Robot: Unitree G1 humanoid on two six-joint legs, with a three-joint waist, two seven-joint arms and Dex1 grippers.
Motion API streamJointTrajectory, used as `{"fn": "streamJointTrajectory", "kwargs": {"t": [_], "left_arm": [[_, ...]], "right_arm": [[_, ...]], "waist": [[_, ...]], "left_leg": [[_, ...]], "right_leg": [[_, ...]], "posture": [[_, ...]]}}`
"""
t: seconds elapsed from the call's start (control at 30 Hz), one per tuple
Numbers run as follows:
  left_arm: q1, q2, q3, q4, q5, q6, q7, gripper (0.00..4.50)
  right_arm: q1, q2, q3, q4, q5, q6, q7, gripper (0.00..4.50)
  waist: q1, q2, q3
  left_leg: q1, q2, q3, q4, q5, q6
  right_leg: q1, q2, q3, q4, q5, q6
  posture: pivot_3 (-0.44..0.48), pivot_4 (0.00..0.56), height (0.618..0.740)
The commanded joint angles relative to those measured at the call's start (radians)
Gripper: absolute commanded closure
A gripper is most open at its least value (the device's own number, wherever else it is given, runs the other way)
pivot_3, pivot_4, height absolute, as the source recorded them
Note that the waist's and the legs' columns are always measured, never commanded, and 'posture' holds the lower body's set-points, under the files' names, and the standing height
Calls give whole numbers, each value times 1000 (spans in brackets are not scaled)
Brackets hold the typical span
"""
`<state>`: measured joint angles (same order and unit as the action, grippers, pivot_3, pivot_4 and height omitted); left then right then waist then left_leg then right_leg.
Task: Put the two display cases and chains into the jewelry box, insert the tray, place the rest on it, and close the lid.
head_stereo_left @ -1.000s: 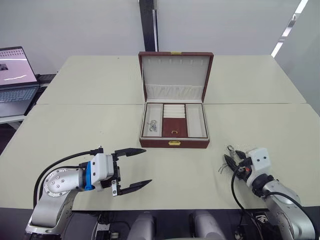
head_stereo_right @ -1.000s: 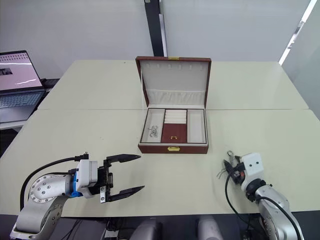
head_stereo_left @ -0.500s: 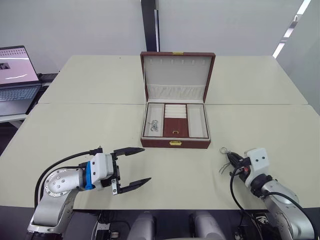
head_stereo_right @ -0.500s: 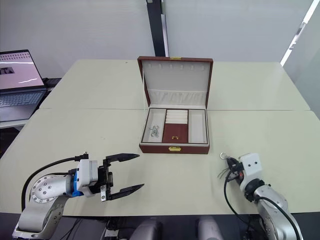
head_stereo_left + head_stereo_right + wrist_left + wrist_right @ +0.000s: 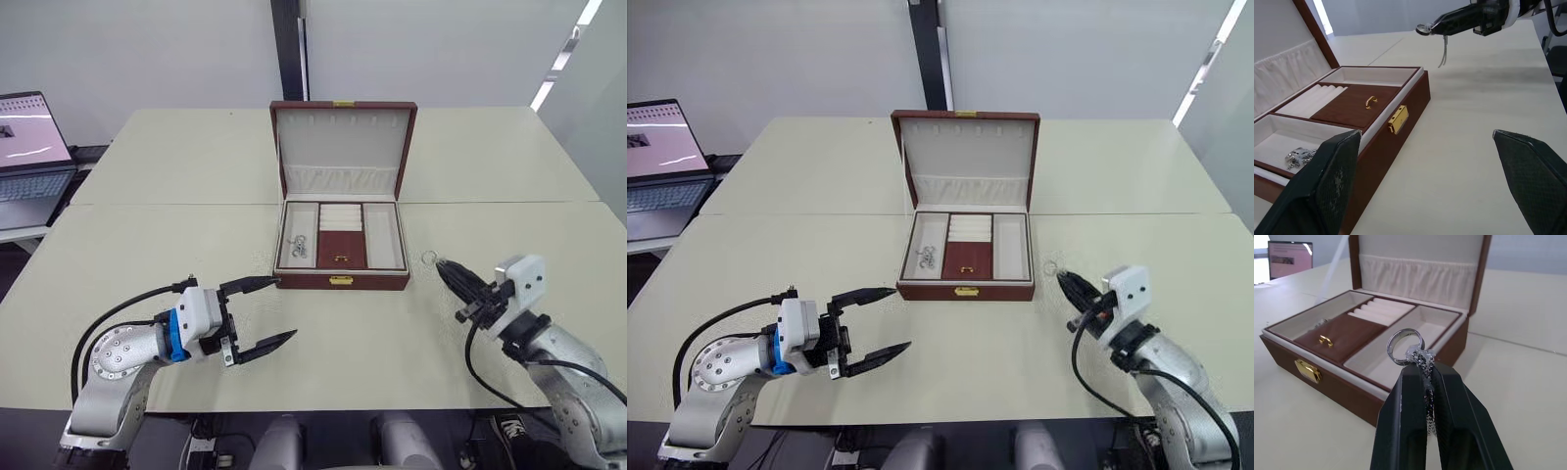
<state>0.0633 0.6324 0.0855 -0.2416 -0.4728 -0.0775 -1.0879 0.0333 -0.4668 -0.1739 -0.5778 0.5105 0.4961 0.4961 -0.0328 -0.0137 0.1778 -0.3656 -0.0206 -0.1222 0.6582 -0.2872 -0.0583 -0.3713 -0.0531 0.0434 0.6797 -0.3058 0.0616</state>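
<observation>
The jewelry box (image 5: 341, 281) stands open at the table's middle, its lid (image 5: 343, 137) upright behind. The tray (image 5: 342, 249) sits inside it, gold handle showing. Silvery chains (image 5: 299, 247) lie in the tray's left compartment. My right gripper (image 5: 443, 269) hovers just right of the box's front corner, shut on a chain (image 5: 1426, 363) with a ring (image 5: 1404, 345) at its end; the chain dangles below the fingers (image 5: 1442, 46). My left gripper (image 5: 284, 309) is open and holds nothing, low over the table in front of the box's left corner. The two display cases are out of view.
An open laptop (image 5: 29, 147) sits off the table's left side. A dark post (image 5: 287, 49) rises behind the box. A seam (image 5: 147, 204) crosses the cream table level with the box's hinge. The table's front edge runs just below both arms.
My right gripper has risen from the table and moved forward and left toward the box's right front corner, carrying the chain. The left gripper has edged closer to the box.
</observation>
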Motion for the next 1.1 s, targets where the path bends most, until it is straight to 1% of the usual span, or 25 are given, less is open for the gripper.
{"fn": "streamJointTrajectory", "kwargs": {"t": [0.03,0.27,0.47,0.67,0.87,1.1], "left_arm": [[-9,-1,20,-75,-32,52,50,0],[-43,-9,56,-206,-78,230,229,0],[-25,-26,87,-284,-103,319,335,0],[1,-37,94,-322,-107,351,372,0],[47,-33,85,-332,-85,335,353,0],[73,-45,88,-321,-72,308,342,0]], "right_arm": [[-112,-15,-1,-22,79,61,4,4498],[-343,-3,52,120,76,89,17,4498],[-461,23,89,208,44,77,15,4498],[-496,41,130,272,-4,52,25,4498],[-490,48,180,320,-72,32,27,4498],[-478,60,197,366,-122,11,27,4498]], "waist": [[0,0,0],[0,0,0],[0,0,1],[0,0,1],[0,1,1],[0,1,1]], "left_leg": [[0,0,0,0,0,0],[-1,0,-1,0,0,0],[-1,0,-1,-1,0,0],[-1,0,-1,-1,0,0],[-1,0,-1,-1,0,0],[-1,0,-1,-2,0,0]], "right_leg": [[0,0,0,0,0,0],[-1,0,0,0,0,0],[-2,0,0,0,0,0],[-2,0,0,0,0,0],[-2,0,0,0,0,0],[-2,0,0,0,0,0]], "posture": [[0,150,740],[0,150,740],[0,150,740],[0,150,740],[0,150,740],[0,150,740]]}}
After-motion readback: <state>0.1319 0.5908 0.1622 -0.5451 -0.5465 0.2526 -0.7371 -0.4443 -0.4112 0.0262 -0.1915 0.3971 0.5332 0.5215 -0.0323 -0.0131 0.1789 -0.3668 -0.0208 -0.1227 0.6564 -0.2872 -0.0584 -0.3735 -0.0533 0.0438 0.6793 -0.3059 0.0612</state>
